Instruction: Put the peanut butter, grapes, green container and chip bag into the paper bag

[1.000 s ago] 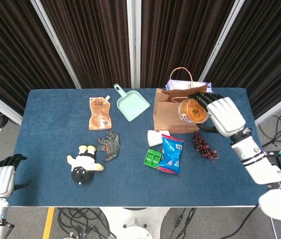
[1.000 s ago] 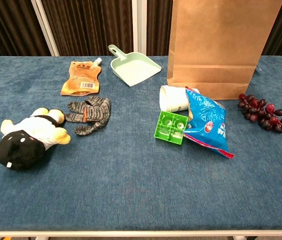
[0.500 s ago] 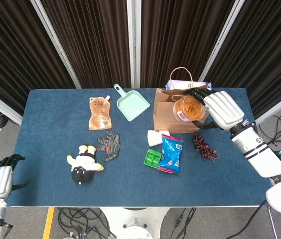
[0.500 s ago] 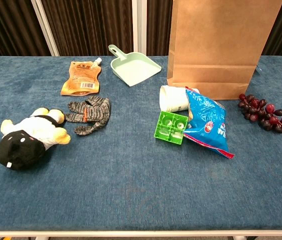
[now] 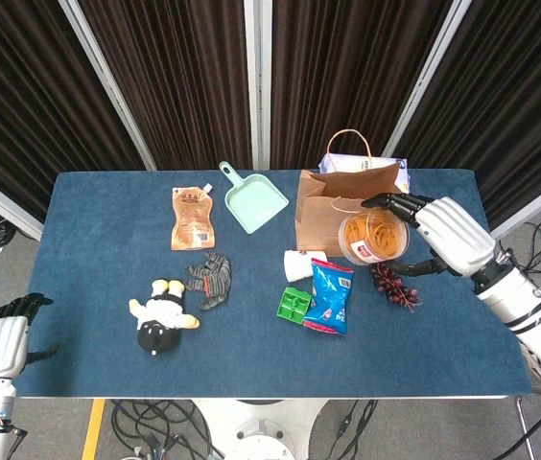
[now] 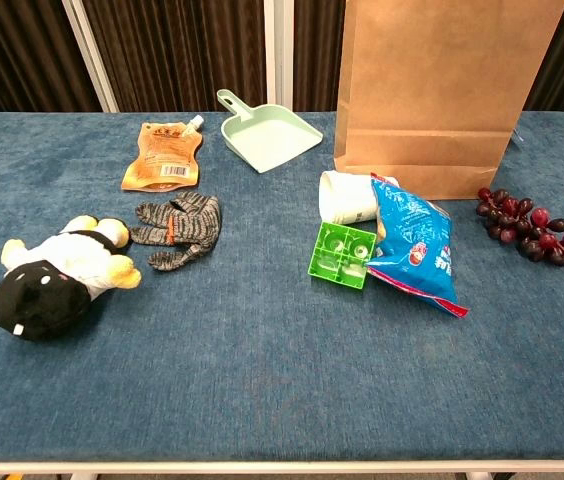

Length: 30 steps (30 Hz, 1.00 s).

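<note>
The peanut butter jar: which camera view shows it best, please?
The head view. There the right hand holds the peanut butter jar in front of the paper bag. The chest view shows neither jar nor hand.

Bright, even light from overhead in both views, colours clean and saturated. Shadows stay soft and short, tucked close under the objects on the blue felt-covered table (image 5: 107, 316). No strong glare anywhere. Focus is sharp throughout; the dark pleated curtains (image 5: 184, 77) fan outward toward the head view's edges.
</note>
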### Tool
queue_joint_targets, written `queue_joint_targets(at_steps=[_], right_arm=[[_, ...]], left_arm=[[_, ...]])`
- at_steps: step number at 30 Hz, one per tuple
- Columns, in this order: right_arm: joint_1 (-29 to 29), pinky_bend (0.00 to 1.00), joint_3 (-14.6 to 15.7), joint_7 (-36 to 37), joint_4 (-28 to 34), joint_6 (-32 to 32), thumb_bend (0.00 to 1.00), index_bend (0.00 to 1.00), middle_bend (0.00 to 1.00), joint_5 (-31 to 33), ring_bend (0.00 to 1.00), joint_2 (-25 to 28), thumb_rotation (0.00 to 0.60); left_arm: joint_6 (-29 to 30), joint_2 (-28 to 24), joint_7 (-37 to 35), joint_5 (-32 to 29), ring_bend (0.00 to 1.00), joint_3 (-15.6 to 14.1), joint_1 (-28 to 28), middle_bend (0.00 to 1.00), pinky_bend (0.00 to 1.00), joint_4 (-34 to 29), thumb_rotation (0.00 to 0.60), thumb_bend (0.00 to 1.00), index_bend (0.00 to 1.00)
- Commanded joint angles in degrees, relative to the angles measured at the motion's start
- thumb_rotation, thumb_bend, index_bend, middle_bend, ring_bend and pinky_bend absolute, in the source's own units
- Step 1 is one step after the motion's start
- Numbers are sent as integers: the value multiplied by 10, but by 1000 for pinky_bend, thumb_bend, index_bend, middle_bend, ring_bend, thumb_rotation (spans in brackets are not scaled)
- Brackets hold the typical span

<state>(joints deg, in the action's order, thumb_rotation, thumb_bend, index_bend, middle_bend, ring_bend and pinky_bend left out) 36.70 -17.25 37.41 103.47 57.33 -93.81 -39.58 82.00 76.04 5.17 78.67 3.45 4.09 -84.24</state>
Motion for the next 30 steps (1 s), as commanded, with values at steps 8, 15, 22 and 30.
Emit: queue_joint_targets(at_steps=[8, 15, 22, 30], right_arm=[[34, 388, -28, -107, -87, -7, 321, 330, 449, 120, 268, -67, 600], [86, 387, -37, -235, -143, -62, 320, 330, 448, 225, 268, -131, 600], [136, 367, -30, -327, -192, -109, 321, 331, 446, 283, 268, -187, 600], [158, 349, -11, -407, -211, -111, 321, 331, 445, 300, 268, -227, 600]], left_arm=[[-6, -3, 6, 0, 255, -1, 4, 337, 279, -7, 600, 82, 351], [-12, -3, 5, -4, 255, -2, 4, 338, 279, -9, 600, 83, 351], [-17, -2, 6, -7, 255, -2, 6, 338, 279, -9, 600, 82, 352], [-18, 0, 2, -12, 255, -4, 3, 337, 279, -5, 600, 82, 352]])
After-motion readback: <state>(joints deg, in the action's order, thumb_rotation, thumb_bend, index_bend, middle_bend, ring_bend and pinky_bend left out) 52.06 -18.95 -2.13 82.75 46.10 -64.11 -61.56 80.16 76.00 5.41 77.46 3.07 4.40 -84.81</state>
